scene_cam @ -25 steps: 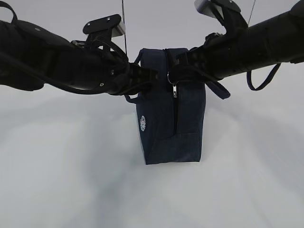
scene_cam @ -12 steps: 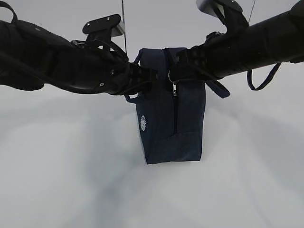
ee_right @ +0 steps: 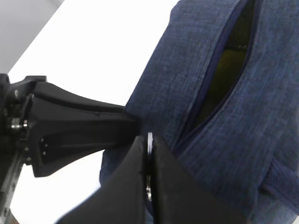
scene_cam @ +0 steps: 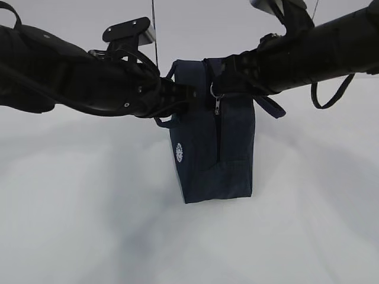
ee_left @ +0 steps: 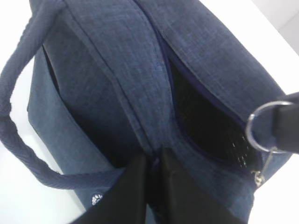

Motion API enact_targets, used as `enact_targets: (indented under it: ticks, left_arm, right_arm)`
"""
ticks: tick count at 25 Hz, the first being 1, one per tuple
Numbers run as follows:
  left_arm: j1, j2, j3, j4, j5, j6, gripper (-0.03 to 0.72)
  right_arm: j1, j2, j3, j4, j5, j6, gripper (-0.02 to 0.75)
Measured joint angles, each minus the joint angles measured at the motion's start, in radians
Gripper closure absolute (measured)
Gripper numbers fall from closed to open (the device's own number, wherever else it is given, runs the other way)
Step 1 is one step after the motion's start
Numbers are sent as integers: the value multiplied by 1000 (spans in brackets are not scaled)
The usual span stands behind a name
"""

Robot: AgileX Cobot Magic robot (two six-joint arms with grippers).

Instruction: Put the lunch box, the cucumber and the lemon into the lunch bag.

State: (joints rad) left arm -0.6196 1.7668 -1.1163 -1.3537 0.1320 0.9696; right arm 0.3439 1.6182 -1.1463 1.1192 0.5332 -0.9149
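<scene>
bag: the navy bag (scene_cam: 210, 133) stands upright on the white table (scene_cam: 77, 225), between the two arms, its zipper line facing the exterior camera and running down the front.
left claw: the left claw (ee_left: 153, 161) is pinched shut on a fold of the bag's fabric at the top edge, beside the zipper; it steadies the bag.
right claw: the right claw (ee_right: 149, 142) is closed on the ring (ee_right: 149, 140), the silver pull of the zipper; in the exterior view that ring (scene_cam: 215, 92) sits near the top of the bag, just under the claw.
zipper: partly open; a dark slit (ee_left: 201, 116) shows along it in both wrist views.
contents: something yellowish shows inside through the slit (ee_right: 223, 65); it may be the lemon, but it is too dim to tell. the box and cucumber are not seen in any view, so whether they are inside i cannot tell.
key relation: the zipper's long axis runs from the ring across the top and down the front; the right claw is already on the pull, the left claw grips just beside the track on the other side.
step, as judged: working the zipper, most likely closing it after packing.
next move calls for: the left claw to let go of the fabric and grip it anew higher up, while the right claw keeps holding the ring.
risk: the fabric bunching, or the ring slipping out.
</scene>
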Motion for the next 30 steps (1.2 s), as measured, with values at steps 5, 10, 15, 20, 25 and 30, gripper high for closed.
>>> enact_targets:
  ticks: [5,10,15,20,25,30]
  left_arm:
    - [0,0,0,-14,-5,0,673]
    - [0,0,0,-16,-4,0,672]
    - [0,0,0,1,13,0,505]
    - [0,-14,0,38,27,0,288]
    - [0,-100,0,108,41,2,260]
    - [0,-162,16,124,130,2,259]
  right_arm:
    - [0,0,-4,0,7,0,738]
    - [0,0,-6,-9,11,0,738]
    - [0,0,-6,-29,18,0,738]
    - [0,0,-8,-38,24,0,738]
    - [0,0,-8,-51,26,0,738]
    - [0,0,-8,-53,26,1,738]
